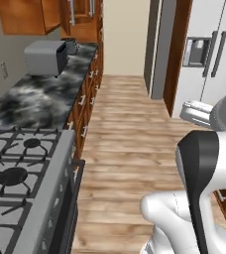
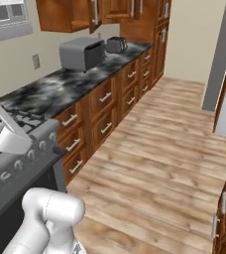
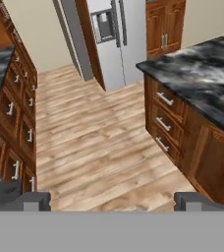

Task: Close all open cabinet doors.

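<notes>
While our gripper (image 3: 112, 202) hangs over the floor with fingers apart and empty, we judge the ajar upper cabinet door (image 2: 93, 15) above the counter (image 2: 55, 89) stiff, light, hinge-swung, best pushed flat near its bar handle (image 2: 93, 11).

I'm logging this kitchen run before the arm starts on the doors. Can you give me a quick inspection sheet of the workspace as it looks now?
Surface: dark marbled counter beside the stove; wood plank floor.
Job's things: upper cabinet door above the counter stands ajar, its edge swung out; the tall cabinet doors past the fridge look shut.
Clutter: a grey microwave and a toaster on the counter.
Hand: fingertips apart, holding nothing, pointed over the floor.
Cables: nothing seen.
Surroundings: grey fridge, island counter with drawers, beige walls.
</notes>
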